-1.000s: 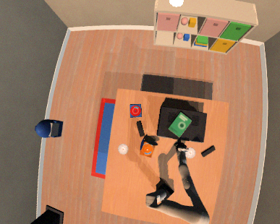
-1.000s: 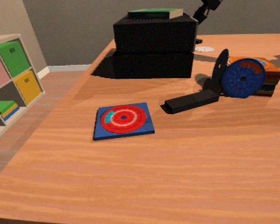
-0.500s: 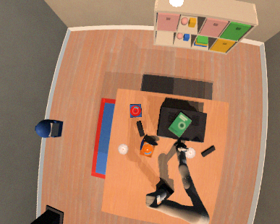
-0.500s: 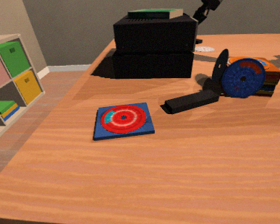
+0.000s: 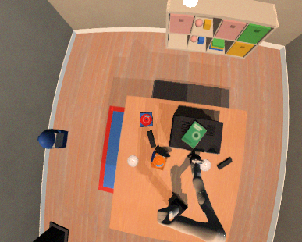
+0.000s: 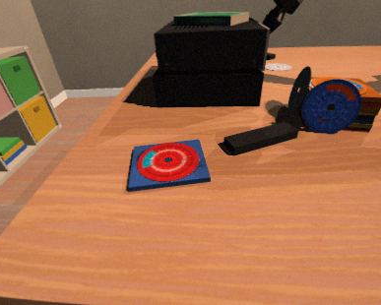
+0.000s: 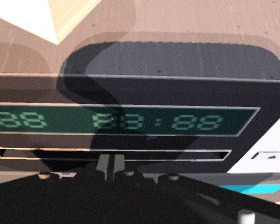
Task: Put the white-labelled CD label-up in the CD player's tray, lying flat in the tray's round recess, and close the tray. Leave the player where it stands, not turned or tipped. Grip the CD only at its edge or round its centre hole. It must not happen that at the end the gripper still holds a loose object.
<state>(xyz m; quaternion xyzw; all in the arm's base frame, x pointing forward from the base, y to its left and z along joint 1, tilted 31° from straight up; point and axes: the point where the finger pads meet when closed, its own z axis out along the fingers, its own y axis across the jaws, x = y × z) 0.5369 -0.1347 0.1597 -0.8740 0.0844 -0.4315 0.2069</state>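
The black CD player (image 5: 177, 134) (image 6: 209, 49) (image 7: 151, 92) stands on another black box. In the wrist view its narrow framed tray slot (image 7: 196, 155) runs below the green display; no tray is seen sticking out, and whether a disc is inside is hidden. My gripper (image 5: 193, 152) (image 7: 112, 171) is shut and empty, its fingertips in front of the slot's middle. One white disc (image 5: 203, 165) (image 6: 279, 67) lies on the table right beside the gripper. Another white disc (image 5: 133, 159) lies at the table's left. I cannot tell which is the white-labelled CD.
A green case (image 5: 191, 141) (image 6: 209, 19) lies on the player. A red CD (image 5: 147, 119) (image 6: 176, 169) lies on a blue case. A blue CD (image 6: 332, 115) stands by orange-topped cases (image 5: 158, 161). Black bars (image 5: 151, 139) (image 5: 224, 163) lie on the table.
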